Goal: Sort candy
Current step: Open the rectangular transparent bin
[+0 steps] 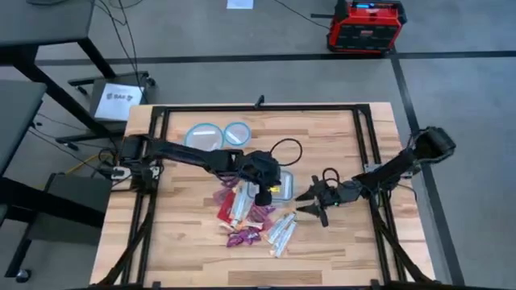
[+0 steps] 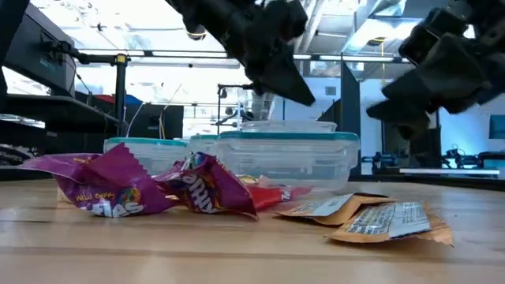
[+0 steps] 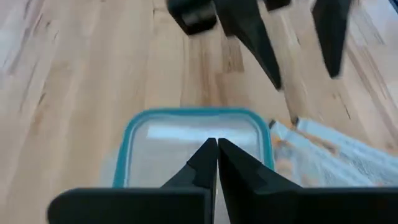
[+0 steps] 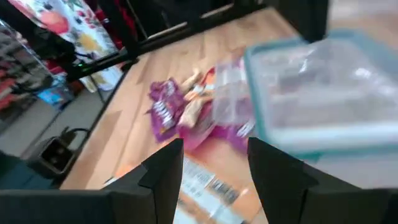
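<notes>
— While you look down from above, where is your left pincer (image 1: 263,196)?

— It hangs over the middle of the desk (image 1: 339,242), just above the square blue-rimmed container (image 1: 282,184). My wrist camera shows its two fingers (image 3: 205,163) pressed together, with nothing between them.

— And the right pincer (image 1: 313,201)?

— Just beside that same container, on its other side, fingers spread wide and holding nothing. Its tips point toward the candy (image 1: 251,219).

— Where does the candy lie?

— In a loose heap on the desk, on the near side of the square container. The purple packets (image 2: 118,188) sit together at one end; red ones lie among them, though from above I cannot tell how many. The orange-white bar wrappers (image 2: 371,217) lie flat at the other end, toward my right arm. None of it is inside the container, as far as I can see.

— Anything else?

— Two round blue-rimmed containers (image 1: 218,134) at the far side of the desk, well apart from the heap.
</notes>
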### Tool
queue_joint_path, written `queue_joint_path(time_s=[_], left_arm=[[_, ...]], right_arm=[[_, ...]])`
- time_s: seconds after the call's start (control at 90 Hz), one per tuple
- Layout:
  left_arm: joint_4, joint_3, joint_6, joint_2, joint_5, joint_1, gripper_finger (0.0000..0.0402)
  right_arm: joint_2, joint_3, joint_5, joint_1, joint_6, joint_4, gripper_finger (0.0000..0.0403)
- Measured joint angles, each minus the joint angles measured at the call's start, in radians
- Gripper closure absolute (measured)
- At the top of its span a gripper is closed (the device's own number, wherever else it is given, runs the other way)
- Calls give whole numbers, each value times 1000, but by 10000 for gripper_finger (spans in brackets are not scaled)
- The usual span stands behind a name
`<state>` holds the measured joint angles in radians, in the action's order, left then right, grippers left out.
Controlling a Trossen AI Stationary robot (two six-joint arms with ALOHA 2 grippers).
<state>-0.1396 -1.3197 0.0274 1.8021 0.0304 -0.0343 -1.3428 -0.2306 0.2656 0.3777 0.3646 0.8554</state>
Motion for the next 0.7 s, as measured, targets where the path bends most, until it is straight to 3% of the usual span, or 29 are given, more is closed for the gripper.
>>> queue_joint_path(time_s=[0.144,0.344,0.7], left_arm=[[-101,-1,29,-48,72,-6,402],[-232,10,6,-93,91,-6,402],[-180,306,-189,-305,153,-30,402]], right_arm=[[15,-102,-1,-73,-84,-196,237],[14,-252,-1,-167,-180,-505,237],[15,-277,-5,-225,-198,-529,237]])
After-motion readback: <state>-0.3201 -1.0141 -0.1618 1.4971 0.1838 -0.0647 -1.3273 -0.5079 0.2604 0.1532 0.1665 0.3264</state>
